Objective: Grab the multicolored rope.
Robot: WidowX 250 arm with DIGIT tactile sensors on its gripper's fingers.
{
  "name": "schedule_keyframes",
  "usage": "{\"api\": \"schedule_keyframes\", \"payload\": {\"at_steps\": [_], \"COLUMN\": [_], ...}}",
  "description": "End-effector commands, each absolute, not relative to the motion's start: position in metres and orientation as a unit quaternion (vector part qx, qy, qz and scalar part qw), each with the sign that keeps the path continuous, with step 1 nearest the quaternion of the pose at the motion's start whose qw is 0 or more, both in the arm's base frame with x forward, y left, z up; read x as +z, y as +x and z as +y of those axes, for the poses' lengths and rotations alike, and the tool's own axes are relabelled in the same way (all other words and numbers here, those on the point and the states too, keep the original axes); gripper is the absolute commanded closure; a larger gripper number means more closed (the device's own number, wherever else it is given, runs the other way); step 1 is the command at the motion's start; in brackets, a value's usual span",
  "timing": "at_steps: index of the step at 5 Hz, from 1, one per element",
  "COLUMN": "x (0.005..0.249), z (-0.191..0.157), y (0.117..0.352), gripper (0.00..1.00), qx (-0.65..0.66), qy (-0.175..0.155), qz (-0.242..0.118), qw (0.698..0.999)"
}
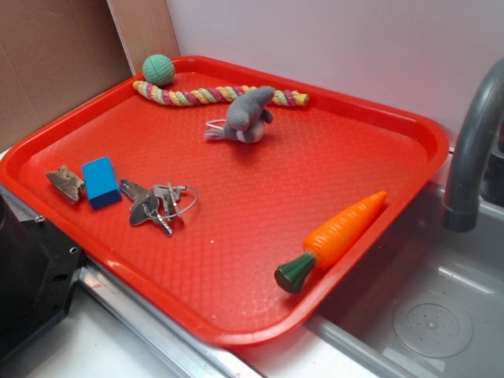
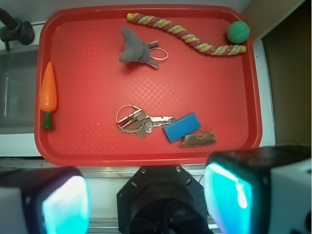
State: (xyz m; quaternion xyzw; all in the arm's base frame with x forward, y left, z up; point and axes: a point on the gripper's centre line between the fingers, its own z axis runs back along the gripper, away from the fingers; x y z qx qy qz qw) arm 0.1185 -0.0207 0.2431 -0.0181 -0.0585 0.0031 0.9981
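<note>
The multicolored rope [image 1: 213, 95] lies along the far rim of the red tray [image 1: 260, 335]; it is twisted from red, yellow, green and pink strands. From the wrist view the rope [image 2: 185, 34] runs slantwise across the tray's top right. My gripper [image 2: 146, 200] is open, its two teal-lit fingers [image 2: 66, 207] set wide apart with nothing between them. It hangs high over the tray's near edge, far from the rope. The exterior view does not show the gripper.
A green knitted ball [image 2: 238, 32] touches the rope's end. A grey plush toy [image 2: 135, 48] with a ring sits beside the rope. Keys [image 2: 136, 119], a blue block [image 2: 181, 126], a brown chip [image 2: 197, 139] and a toy carrot [image 2: 48, 92] lie on the tray. A faucet [image 1: 472, 150] rises beyond.
</note>
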Motion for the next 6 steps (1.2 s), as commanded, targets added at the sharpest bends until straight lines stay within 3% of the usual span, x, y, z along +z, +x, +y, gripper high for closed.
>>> {"api": "schedule_keyframes", "payload": {"at_steps": [1, 2, 3, 4, 6], "x": [0.243, 0.204, 0.185, 0.149, 0.105], "z": [-0.021, 0.009, 0.020, 0.032, 0.059], "y": [0.119, 0.156, 0.199, 0.248, 0.291], "gripper": [0.00, 0.00, 0.00, 0.00, 0.00], "qx": [0.003, -0.040, -0.124, -0.181, -0.271], "qy": [-0.018, 0.054, 0.045, 0.034, -0.028], "qz": [-0.058, -0.065, -0.088, -0.078, -0.129], "qw": [0.998, 0.996, 0.987, 0.980, 0.953]}}
